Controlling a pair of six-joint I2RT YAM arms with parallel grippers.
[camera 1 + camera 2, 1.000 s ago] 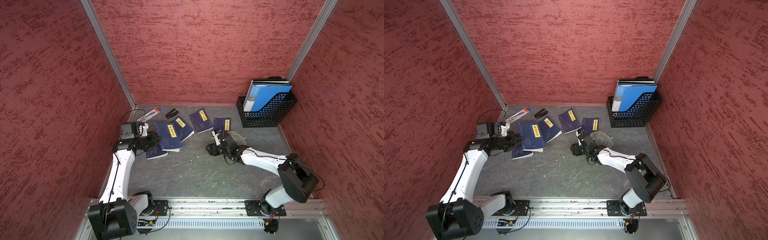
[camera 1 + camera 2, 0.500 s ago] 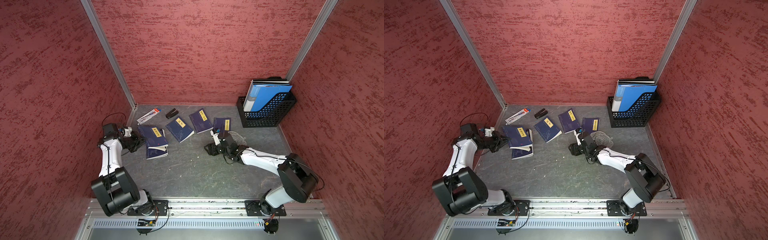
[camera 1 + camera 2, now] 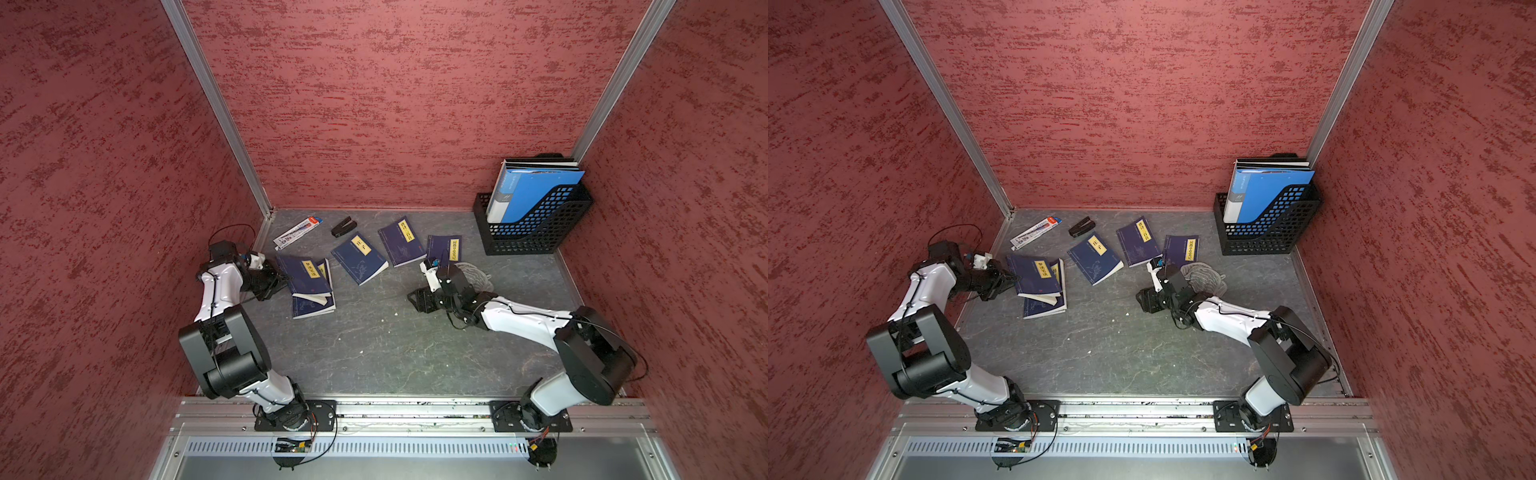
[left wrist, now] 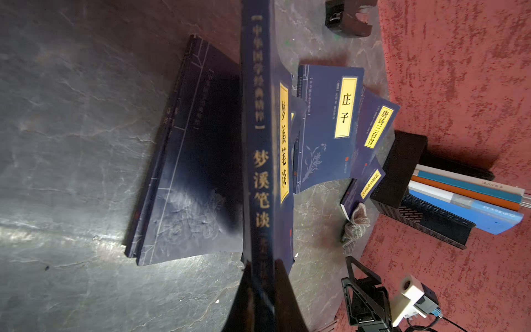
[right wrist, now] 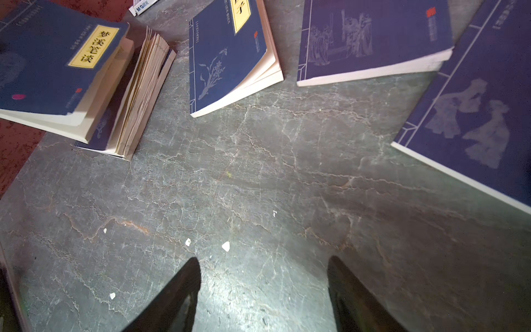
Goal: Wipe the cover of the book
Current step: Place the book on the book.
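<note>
Looks like the holding step: left tool [image 3: 1010,278] pinches the book [image 3: 1034,274] by its edge, propped up at the left side of the desk [image 3: 1121,353]; right tool [image 3: 1143,301] gapes empty, so next it needs that rag [image 3: 1204,277] right beside it.

A: Where was the book [image 3: 305,273]?
B: Navy, yellow-labelled, closed, tilted above another navy book [image 3: 313,306], spine pinched by the left gripper [image 3: 1013,277].
A: And the cloth [image 3: 1204,277]?
B: Grey, crumpled on the table [image 3: 374,353].
</note>
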